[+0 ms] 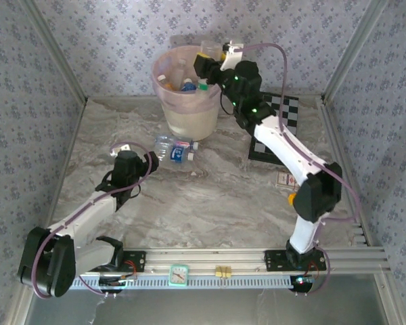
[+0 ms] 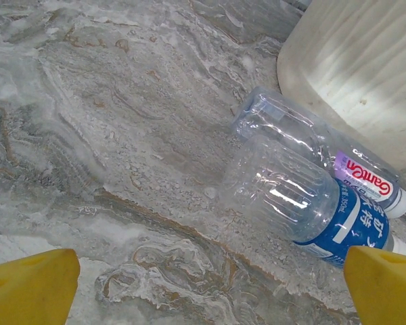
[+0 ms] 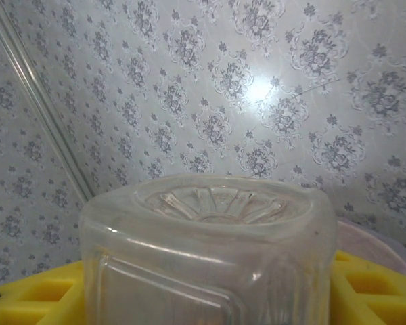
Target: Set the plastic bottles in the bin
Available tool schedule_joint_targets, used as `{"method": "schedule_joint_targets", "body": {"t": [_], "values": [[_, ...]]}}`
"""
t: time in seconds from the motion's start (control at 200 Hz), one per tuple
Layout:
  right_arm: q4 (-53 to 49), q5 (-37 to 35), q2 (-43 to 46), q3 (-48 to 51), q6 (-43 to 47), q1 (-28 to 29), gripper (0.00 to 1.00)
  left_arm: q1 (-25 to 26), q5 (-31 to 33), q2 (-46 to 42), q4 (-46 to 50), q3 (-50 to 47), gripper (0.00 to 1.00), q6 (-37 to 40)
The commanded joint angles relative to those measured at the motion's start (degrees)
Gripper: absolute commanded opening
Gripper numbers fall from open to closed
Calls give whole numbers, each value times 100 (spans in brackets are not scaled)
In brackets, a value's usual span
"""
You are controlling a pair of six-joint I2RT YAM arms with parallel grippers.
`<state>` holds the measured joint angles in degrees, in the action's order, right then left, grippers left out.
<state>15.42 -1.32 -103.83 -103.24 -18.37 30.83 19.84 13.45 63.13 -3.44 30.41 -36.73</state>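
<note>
My right gripper [image 3: 203, 301] clamps a clear bottle [image 3: 210, 250] over the bin [image 1: 189, 118] by the table [image 1: 223, 200]'s far edge; my left gripper [image 2: 206, 291] gapes empty.

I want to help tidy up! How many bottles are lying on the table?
2. Both lie together beside the bin: one blue-labelled bottle, one red-lettered bottle. An arm could hide more.
</note>
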Motion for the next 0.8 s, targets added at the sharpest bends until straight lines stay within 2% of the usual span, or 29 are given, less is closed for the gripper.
{"method": "schedule_joint_targets", "body": {"t": [0.0, 0.2, 0.545, 0.61, 0.73, 0.795], "values": [[156, 254, -518, -797, -30, -111, 43, -66, -53, -193, 99, -25, 100, 3], [79, 240, -1401, -1763, -84, -191, 44, -120, -60, -292, 193, 1, 100, 56], [-290, 158, -2222, -2354, -237, -279, 49, -138, -123, -354, 274, 52, 100, 37], [-394, 126, -2274, -2400, -228, -283, 55, -133, -131, -363, 283, 60, 100, 26], [-523, -18, -2286, -2464, -222, -286, 79, -138, -134, -365, 292, 52, 100, 5], [-604, -50, -2273, -2552, -187, -285, 88, -138, -141, -372, 301, 61, 100, 7]]}}
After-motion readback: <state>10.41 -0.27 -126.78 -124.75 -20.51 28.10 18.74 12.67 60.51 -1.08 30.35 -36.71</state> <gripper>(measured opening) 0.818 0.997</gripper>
